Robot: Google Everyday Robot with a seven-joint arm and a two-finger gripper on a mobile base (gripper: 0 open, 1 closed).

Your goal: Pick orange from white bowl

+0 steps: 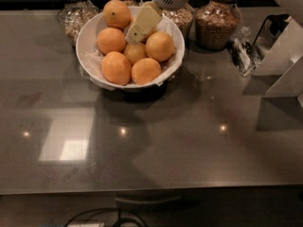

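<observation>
The gripper point(137, 30) is held over the white bowl point(85, 38), above and just behind the middle orange point(135, 52) (its grasp cannot be told); lifting remains undone.

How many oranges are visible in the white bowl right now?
6 oranges in the white bowl: back, left, centre, right, front-left, front-right. The gripper, low over the back-centre, may hide another.

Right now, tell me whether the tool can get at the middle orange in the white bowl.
Probably yes. The tool hangs over the white bowl, above and just behind the middle orange. The neighbouring oranges crowd it, though.
</observation>
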